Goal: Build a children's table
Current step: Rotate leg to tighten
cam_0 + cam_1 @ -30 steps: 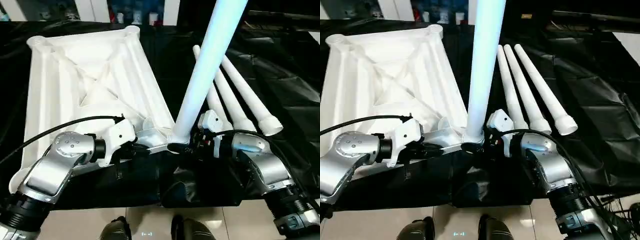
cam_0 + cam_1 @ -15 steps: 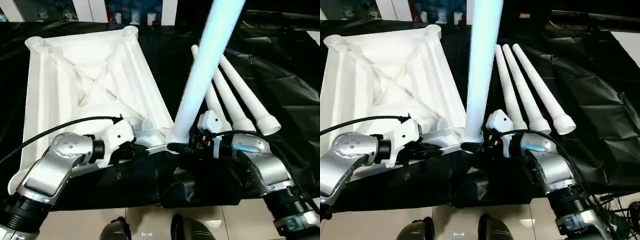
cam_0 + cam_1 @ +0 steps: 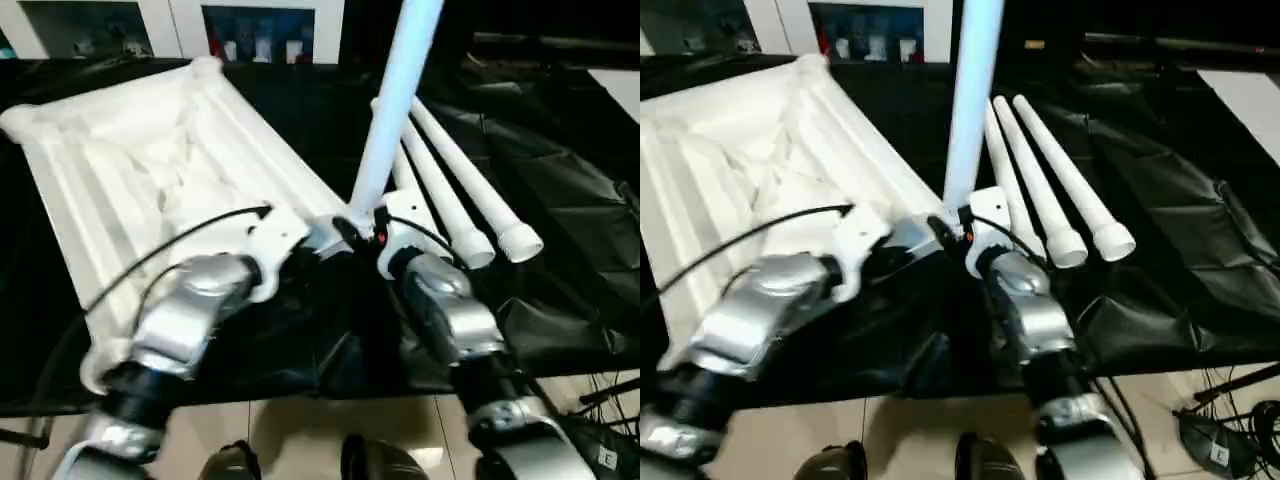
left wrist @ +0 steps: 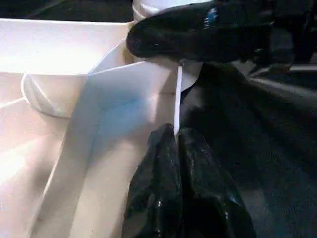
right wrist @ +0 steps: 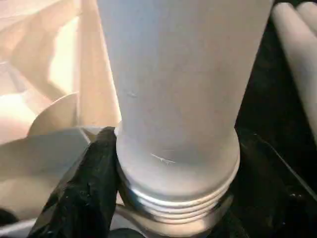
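The white tabletop (image 3: 150, 170) lies upside down on the left, ribbed underside up. One white leg (image 3: 390, 110) stands nearly upright at its near right corner. In the right wrist view the leg's threaded flared end (image 5: 173, 193) sits at the corner socket. My right gripper (image 3: 362, 228) is shut on that end, one black finger (image 5: 94, 183) on each side. My left gripper (image 4: 176, 141) is shut on a thin white wall of the tabletop (image 4: 124, 104), just beside the same corner. Three more legs (image 3: 450, 190) lie side by side to the right.
A crinkled black cloth (image 3: 560, 200) covers the work surface, whose front edge runs below my forearms. Past that edge are pale floor tiles and my feet (image 3: 370, 465). Cables (image 3: 1230, 420) lie on the floor at the right. Shelves stand at the back.
The tabletop has shifted and turned, and the camera moved a little. Both grippers stay at the same corner. The upright leg looks a little closer to vertical.
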`<state>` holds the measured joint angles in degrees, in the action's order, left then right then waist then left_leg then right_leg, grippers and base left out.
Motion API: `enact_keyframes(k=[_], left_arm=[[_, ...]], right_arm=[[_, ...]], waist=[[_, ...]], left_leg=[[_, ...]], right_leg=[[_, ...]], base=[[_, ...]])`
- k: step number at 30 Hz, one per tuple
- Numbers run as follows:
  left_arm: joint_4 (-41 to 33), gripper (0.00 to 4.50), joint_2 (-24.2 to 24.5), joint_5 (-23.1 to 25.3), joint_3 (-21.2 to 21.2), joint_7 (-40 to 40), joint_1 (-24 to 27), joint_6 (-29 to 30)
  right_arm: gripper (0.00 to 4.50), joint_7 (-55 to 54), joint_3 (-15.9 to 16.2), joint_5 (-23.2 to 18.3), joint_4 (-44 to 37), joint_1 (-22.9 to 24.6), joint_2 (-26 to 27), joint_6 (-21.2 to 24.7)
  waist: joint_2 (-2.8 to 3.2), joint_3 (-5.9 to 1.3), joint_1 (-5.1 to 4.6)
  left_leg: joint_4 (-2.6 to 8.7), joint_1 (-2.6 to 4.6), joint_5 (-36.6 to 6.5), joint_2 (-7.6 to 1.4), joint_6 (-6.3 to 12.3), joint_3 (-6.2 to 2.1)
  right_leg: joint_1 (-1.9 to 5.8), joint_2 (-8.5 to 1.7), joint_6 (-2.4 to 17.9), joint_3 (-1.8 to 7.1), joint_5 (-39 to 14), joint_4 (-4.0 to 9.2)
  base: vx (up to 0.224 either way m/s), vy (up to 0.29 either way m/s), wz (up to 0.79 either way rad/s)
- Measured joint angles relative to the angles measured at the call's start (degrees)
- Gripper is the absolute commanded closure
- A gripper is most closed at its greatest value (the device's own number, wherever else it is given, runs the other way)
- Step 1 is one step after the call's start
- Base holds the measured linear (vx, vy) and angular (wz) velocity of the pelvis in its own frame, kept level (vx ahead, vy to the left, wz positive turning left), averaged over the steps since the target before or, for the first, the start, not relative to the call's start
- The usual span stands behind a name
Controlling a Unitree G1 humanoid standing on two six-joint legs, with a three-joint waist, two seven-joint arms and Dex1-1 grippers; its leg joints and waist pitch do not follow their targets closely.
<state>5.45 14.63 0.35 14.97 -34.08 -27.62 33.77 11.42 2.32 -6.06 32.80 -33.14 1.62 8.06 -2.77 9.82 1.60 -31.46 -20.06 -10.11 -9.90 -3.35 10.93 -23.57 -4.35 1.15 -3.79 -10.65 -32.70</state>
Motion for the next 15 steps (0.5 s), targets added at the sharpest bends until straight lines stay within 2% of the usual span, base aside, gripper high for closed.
enact_keyframes(k=[8,9,12,15], left_arm=[[-0.2,4.5,0.7,1.6,1.1,0.2,0.1,0.1],[-0.6,4.5,1.0,1.6,1.1,-0.1,0.3,0.1],[-1.5,4.5,2.3,1.4,1.2,-1.2,0.6,0.2],[-2.6,4.5,4.5,0.7,1.3,-3.8,0.9,-0.4]], right_arm=[[1.74,-0.4,-1.0,1.0,2.6,-1.2,1.5,-2.6],[1.05,0.4,-1.0,1.0,2.3,-0.9,1.4,-2.8],[1.02,4.5,-0.6,-0.1,0.7,0.3,0.1,-3.3],[0.59,8.1,0.7,-0.5,-1.6,1.5,-1.6,-3.1]], waist=[[-0.08,-0.02,-0.32],[-0.1,-0.03,-0.39],[-0.11,-0.03,-0.37],[-0.12,-0.04,-0.37]], left_leg=[[-0.02,-0.08,0.0,0.23,0.01,-0.04],[-0.02,-0.09,0.0,0.23,0.01,-0.04],[0.01,-0.1,0.0,0.22,0.01,0.08],[0.0,-0.15,0.0,0.22,0.01,0.26]], right_leg=[[0.23,-0.09,0.0,0.08,0.0,1.26],[0.22,-0.09,0.0,0.09,0.0,1.27],[0.13,-0.09,0.1,0.17,0.1,1.14],[-0.23,-0.1,0.4,0.35,0.4,0.54]], base=[[0.0,0.0,0.0],[0.0,0.0,0.0],[0.0,0.0,0.0],[0.0,0.0,0.0]])
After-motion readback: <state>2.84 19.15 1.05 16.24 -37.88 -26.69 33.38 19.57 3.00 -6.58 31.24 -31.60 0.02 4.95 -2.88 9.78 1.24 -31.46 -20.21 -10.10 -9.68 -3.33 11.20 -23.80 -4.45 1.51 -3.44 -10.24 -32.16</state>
